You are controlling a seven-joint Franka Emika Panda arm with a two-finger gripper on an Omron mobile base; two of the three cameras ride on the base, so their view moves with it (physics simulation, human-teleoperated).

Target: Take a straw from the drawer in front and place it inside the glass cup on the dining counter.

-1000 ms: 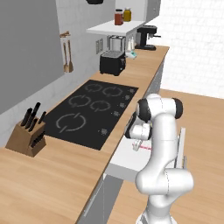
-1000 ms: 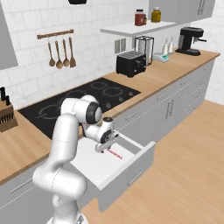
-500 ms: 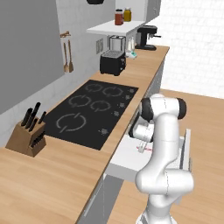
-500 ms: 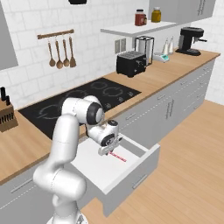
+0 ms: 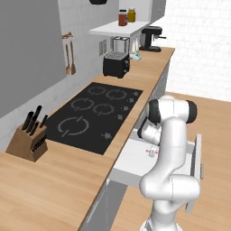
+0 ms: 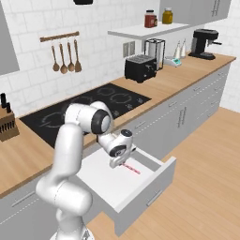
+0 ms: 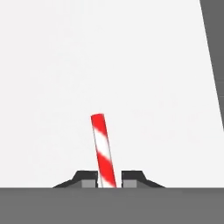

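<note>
1. The pincer [image 7: 109,178] is down inside the open drawer [image 6: 140,185], its two dark fingertips [image 7: 87,178] set narrow on either side of the straw [image 7: 103,148], close against it in the hand view. Whether they actually press it, I cannot tell.
2. The straw is red with white stripes. In the hand view it runs from between the fingertips away over the white drawer floor, leaning slightly to the left.
3. In the right base view the straw [image 6: 131,168] lies flat on the drawer floor, with one end under the pincer [image 6: 116,163] and the rest pointing toward the drawer's front panel.
4. In the left base view the pincer [image 5: 152,151] sits low over the drawer [image 5: 131,162], partly behind the white arm, with a small red spot of the straw [image 5: 149,152] beside it.
5. The drawer is pulled well out from under the wooden counter [image 6: 28,154].
6. On that counter, a black hob [image 5: 90,115] lies just behind the drawer.
7. A knife block [image 5: 29,137] stands to the hob's left; a black toaster [image 6: 140,68] and a coffee machine [image 6: 204,43] stand further along.
</note>
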